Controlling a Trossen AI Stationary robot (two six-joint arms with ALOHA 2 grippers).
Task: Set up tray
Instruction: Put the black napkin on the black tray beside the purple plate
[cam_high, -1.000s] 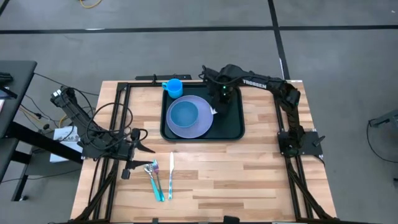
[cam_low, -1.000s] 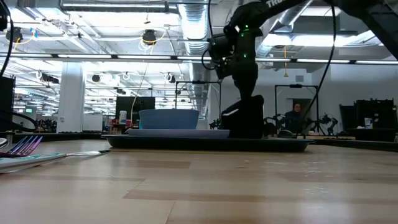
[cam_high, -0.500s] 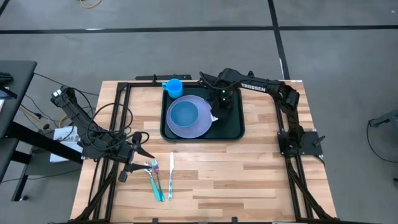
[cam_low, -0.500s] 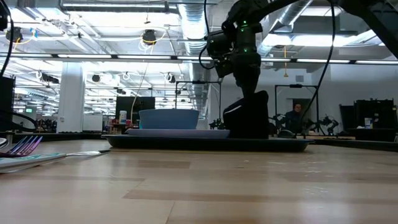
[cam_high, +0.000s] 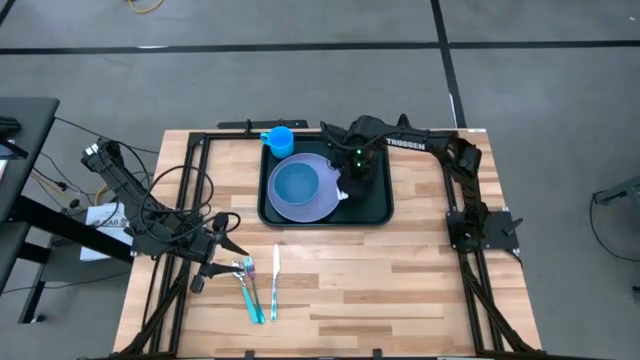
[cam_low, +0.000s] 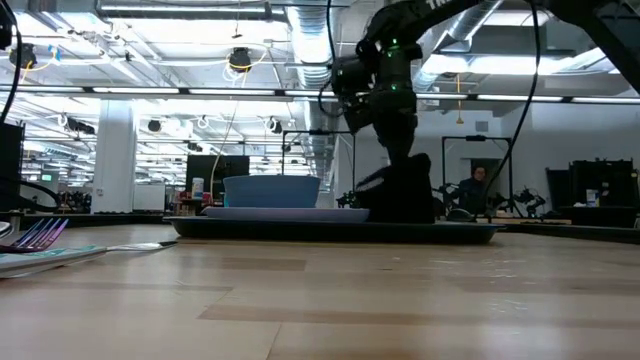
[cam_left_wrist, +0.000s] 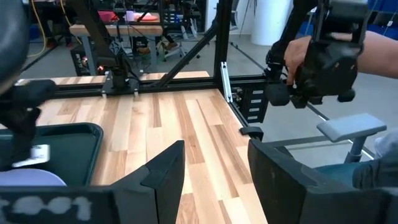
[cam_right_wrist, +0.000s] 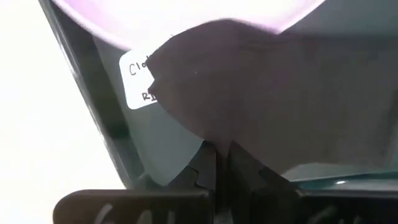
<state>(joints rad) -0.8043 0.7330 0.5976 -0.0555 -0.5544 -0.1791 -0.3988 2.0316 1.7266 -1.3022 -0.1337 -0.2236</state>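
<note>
- Two arms work at the table (cam_high: 400, 280); the left gripper (cam_high: 222, 247) waits near the left edge, fingers spread and holding nothing.
- Just beside it, toward the front edge, lie a spoon, a fork (cam_high: 249, 288) and a knife (cam_high: 275, 280), side by side.
- The tray (cam_high: 377, 205) sits at the middle of the back edge, flat on the wood.
- A cup (cam_high: 279, 139) stands in its back left corner; a plate (cam_high: 318, 198) with a bowl (cam_high: 296, 184) on it fills its left half.
- The right gripper (cam_high: 352, 180) is above the tray, just beside the plate's right rim, fingers clenched on a dark napkin (cam_right_wrist: 261, 93) that drapes over the tray floor.
- A white label (cam_right_wrist: 138, 81) on the tray floor shows beside the napkin.
</note>
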